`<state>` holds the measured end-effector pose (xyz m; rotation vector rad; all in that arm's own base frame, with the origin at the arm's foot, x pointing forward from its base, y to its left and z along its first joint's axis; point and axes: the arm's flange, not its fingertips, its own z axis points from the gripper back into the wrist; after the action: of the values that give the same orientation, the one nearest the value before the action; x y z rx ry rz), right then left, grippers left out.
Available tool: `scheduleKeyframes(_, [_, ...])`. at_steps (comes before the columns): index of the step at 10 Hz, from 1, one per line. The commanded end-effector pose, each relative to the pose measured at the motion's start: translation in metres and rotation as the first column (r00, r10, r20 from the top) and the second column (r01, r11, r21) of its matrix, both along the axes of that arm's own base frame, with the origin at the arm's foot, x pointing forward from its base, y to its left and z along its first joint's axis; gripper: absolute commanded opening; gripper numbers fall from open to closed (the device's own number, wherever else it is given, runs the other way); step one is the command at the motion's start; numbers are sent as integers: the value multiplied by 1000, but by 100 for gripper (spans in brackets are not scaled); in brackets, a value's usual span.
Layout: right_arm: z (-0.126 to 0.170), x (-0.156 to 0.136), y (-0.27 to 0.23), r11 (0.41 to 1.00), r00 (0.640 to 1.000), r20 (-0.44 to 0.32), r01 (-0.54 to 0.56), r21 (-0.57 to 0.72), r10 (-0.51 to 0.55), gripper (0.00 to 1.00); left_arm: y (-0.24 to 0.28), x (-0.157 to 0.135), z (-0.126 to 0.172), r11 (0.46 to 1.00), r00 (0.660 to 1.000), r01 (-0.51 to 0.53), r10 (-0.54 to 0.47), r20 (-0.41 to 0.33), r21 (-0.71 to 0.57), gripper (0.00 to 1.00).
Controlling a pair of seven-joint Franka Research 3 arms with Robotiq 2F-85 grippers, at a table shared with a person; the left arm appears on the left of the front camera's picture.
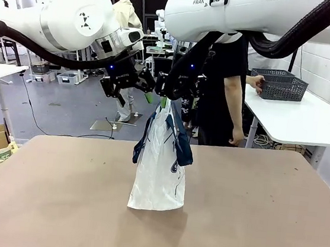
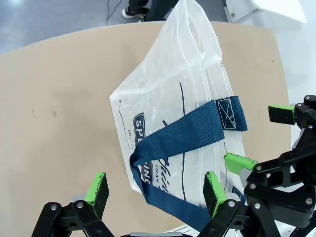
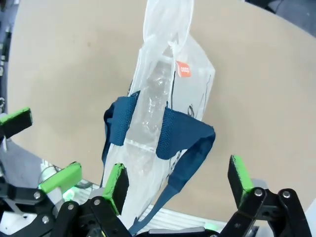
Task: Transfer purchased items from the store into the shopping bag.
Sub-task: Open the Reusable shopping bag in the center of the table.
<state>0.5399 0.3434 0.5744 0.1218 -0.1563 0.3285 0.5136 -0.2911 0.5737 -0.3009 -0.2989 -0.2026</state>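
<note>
The left arm [image 1: 57, 25] and right arm [image 1: 255, 14] are glossy white with rounded joint casings. The right one bears grey "FRAN" lettering and a thick black ribbed hose [image 1: 306, 32]. A blue light [image 1: 112, 67] glows at each wrist. The left hand [image 2: 155, 190] and right hand [image 3: 177, 180] are black linkages with silver screws [image 2: 79, 204] and green pads [image 2: 97, 187].

The left arm [image 1: 63, 25] is seen stretched in from the table's [image 1: 54, 206] left side and the right arm [image 1: 255, 14] from its right side, and both wrists are bent downward high above the middle of the table, nearer its far edge than its near one. The left gripper [image 1: 135, 99] is held with its jaws spread wide, and nothing is clasped between its green pads [image 2: 97, 187] (the gap is plainest from its own wrist camera). The right gripper [image 1: 172, 102] is likewise held wide open and empty, just beside the left one, with its fingers pointed down.
</note>
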Motion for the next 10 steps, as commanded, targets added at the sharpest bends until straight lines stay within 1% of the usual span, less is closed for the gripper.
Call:
scheduleKeyframes(1, [-4, 1, 1, 1000, 1000, -2, 3, -6, -3, 100, 0, 0, -1, 1000, 1000, -2, 2, -5, -5, 100])
scheduleKeyframes(2, [-5, 1, 2, 999, 999, -25, 34, -23, -35, 100, -9, 4, -1, 999, 999, -37, 37, -8, -4, 100])
scheduleKeyframes(3, [-5, -2, -1, 996, 995, -39, 89, -25, -90, 100, -16, 1, 1, 999, 998, -38, 37, -59, -17, 100])
scheduleKeyframes(4, [-7, 2, -5, 990, 988, -54, 140, -22, -141, 100, -20, -2, 2, 999, 997, -46, 44, -69, -18, 100])
scheduleKeyframes(5, [-11, 7, -8, 985, 982, -78, 170, -5, -170, 100, -19, -1, 0, 998, 994, -56, 53, -93, -27, 100])
scheduleKeyframes(8, [-14, 20, -15, 976, 971, -104, 218, 11, -215, 100, -18, -4, -5, 993, 987, -89, 77, -140, -81, 100])
scheduleKeyframes(10, [-16, 32, -18, 973, 965, -137, 230, 26, -224, 100, -16, -7, -9, 992, 984, -81, 64, -167, -96, 100])
